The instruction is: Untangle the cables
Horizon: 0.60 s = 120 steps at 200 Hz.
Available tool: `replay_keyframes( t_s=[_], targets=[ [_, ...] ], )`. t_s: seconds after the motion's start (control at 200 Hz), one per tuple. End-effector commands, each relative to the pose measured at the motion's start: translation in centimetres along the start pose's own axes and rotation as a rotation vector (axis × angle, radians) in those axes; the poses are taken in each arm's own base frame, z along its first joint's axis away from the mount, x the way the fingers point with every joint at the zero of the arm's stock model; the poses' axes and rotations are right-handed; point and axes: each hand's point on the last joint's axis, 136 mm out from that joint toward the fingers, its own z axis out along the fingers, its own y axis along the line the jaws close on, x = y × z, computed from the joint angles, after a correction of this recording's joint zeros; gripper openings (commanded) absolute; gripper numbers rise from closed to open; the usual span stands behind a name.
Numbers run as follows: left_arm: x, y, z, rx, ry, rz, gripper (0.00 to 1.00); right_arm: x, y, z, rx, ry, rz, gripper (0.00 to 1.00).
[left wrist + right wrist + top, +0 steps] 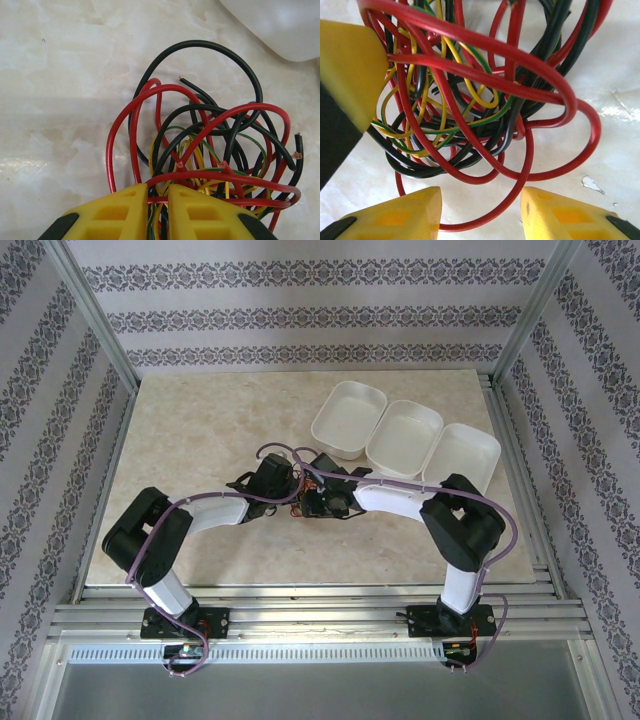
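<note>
The cables (210, 150) are seen as one tangled bundle of red, black, yellow and green-striped strands, lying on the marbled table (200, 440) at the middle of the top view, where the left arm (215, 512) and the right arm (395, 498) meet. Three white trays (405, 438) are set in a touching row toward the upper right of that view, near the bundle but apart from it. A corner of one tray (280, 25) is caught at the upper right of the left wrist view. Patterned wallpaper (300, 310) is seen behind the table.

From above, the bundle is largely covered by the two wrists.

The left gripper (157, 192) is shown at the bottom of its own view with its yellow jaws drawn almost together. Red and yellow strands are caught in the narrow gap. One of its fingers (350, 75) is seen at the left edge of the right wrist view, pressed against the bundle.

The right gripper (481, 200) is held with its jaws well apart. A red loop hangs down between the fingertips and is not clamped.
</note>
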Motion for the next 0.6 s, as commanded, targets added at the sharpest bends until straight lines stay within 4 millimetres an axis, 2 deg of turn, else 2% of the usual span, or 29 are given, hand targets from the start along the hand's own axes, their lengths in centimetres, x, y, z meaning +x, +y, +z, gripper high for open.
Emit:
replay_keyframes(
  t_s=[0.0,0.095,0.27,0.405,0.595],
  targets=[
    [1.1,0.6,0.5,-0.031,0.018,-0.002,0.17,1.1,0.9,0.6,-0.005,0.036,-0.013,0.47],
    [1.2,0.6,0.6,-0.027,0.021,-0.004,0.17,0.9,0.7,0.9,0.005,0.031,-0.009,0.46],
    [1.2,0.7,0.5,-0.030,0.020,-0.005,0.16,0.3,0.7,0.6,0.015,0.012,-0.007,0.23],
    [1.0,0.8,0.3,-0.037,0.013,0.003,0.16,-0.4,-0.1,-0.8,0.040,-0.037,-0.006,0.09],
    [0.7,0.8,0.1,-0.046,0.002,0.007,0.12,-1.6,-2.5,-3.6,0.081,-0.117,0.030,0.00]
  ],
)
